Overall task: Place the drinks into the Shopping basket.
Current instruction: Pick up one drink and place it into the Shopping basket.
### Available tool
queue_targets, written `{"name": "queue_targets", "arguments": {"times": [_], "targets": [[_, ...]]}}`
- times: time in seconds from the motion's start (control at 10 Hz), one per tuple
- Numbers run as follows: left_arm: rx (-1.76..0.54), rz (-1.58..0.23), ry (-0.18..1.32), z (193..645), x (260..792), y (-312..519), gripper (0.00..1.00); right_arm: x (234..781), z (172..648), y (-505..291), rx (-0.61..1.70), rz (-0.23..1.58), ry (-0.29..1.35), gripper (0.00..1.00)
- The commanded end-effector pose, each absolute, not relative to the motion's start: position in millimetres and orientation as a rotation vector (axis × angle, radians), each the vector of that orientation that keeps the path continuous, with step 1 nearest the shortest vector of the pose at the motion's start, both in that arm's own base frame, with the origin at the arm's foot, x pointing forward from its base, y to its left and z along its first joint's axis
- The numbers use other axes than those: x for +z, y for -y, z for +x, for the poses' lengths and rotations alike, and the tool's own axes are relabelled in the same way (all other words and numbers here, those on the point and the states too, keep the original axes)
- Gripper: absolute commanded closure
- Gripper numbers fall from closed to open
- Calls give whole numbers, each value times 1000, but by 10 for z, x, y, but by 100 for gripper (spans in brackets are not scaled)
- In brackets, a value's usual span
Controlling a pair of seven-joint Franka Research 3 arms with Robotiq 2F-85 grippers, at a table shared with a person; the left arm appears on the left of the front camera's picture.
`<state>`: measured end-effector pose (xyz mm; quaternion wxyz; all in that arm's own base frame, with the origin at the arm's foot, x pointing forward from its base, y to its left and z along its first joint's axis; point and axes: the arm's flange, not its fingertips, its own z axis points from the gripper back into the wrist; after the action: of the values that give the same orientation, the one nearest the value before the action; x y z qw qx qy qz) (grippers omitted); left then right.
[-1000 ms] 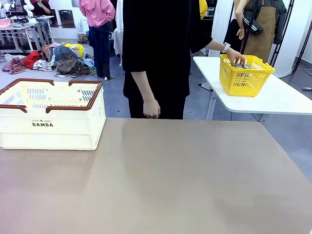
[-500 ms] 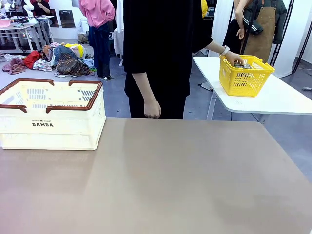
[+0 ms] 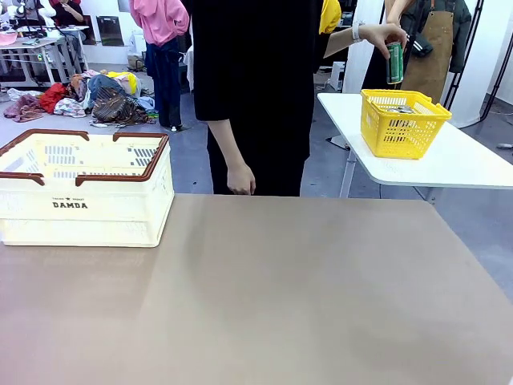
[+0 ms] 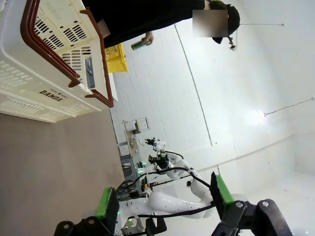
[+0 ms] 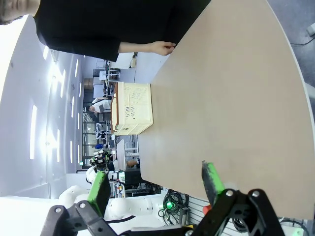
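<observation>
A person's hand [image 3: 378,34] holds a green can [image 3: 395,62] above the yellow basket [image 3: 401,128]. The left claw [image 4: 163,189] and the right claw [image 5: 155,174] stand wide open, holding nothing.

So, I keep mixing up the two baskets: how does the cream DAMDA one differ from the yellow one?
The cream basket looks larger than the yellow basket. The cream one has a brown rim and handles and DAMDA on its side; the yellow one is yellow all over. The cream one sits on the brown table, the yellow one on the white side table. Both have slotted walls.
</observation>
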<state>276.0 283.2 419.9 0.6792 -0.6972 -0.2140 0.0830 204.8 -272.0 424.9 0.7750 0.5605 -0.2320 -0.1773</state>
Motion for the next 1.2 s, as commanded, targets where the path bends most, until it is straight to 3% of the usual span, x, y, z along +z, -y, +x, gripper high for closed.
{"name": "queue_targets", "arguments": {"times": [0.0, 1.1], "targets": [[176, -1580, 490, 2718, 4214, -2800, 0, 4247, 2062, 2733, -365, 1226, 537, 0], [176, -1580, 490, 2718, 4214, -2800, 0, 4247, 2062, 2733, -365, 1226, 537, 0]]}}
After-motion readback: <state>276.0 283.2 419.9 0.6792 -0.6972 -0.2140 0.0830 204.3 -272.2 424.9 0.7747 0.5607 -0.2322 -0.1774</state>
